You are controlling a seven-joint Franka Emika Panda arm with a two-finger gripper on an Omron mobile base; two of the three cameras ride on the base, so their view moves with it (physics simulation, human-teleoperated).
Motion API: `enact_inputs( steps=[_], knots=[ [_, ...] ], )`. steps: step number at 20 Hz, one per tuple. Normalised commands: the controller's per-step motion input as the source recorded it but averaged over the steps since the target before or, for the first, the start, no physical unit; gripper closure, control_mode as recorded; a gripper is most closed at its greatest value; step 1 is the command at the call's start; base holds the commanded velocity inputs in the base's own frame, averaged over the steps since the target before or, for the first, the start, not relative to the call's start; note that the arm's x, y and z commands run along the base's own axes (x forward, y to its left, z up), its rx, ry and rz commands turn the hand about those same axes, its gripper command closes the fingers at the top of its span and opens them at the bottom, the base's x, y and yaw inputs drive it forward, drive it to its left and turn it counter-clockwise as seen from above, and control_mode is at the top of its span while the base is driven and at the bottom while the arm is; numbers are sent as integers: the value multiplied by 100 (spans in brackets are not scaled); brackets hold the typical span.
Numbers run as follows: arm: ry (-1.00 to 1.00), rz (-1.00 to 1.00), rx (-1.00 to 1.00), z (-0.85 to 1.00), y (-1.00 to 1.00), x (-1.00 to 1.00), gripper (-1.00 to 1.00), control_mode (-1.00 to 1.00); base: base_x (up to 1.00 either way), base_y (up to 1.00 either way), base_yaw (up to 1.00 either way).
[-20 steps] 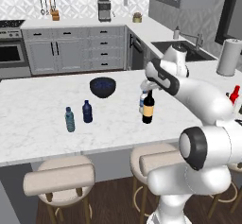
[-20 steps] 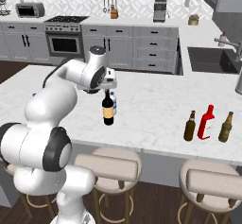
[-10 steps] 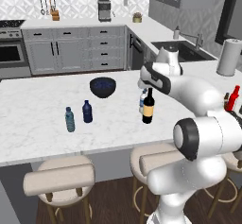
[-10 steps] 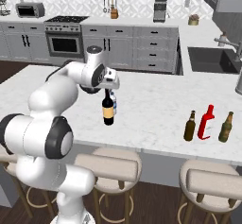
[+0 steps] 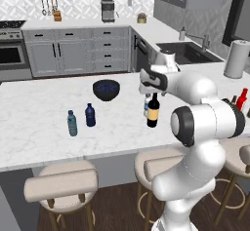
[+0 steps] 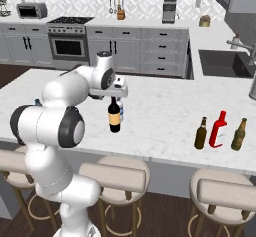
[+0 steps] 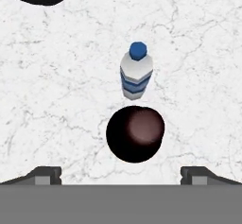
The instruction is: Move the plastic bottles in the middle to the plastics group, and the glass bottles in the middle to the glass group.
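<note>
Wine bottle (image 7: 135,133) upright under the wide-spread claw (image 7: 121,173); water bottle (image 7: 136,74) unobstructed just beyond it from the hand.

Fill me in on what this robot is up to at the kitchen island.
The white arm hangs its open gripper straight above the black wine bottle standing mid-counter, holding nothing. A small white water bottle stands just beside the wine bottle. To one side stand a teal bottle and a navy bottle; at the other end a red bottle stands between two brown ones.
</note>
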Motion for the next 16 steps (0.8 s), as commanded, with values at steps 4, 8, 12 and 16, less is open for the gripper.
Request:
enact_inputs(
  steps=[4,8,12,16],
  knots=[
    [0,0,-4,-14,0,15,-100,-100,0,0,0],
    [0,0,-1,-18,-2,15,-100,-100,0,0,0],
    [0,0,-1,-19,-6,15,-100,-100,0,0,0],
    [0,0,0,-4,-14,6,-100,-100,0,0,0]
  ],
)
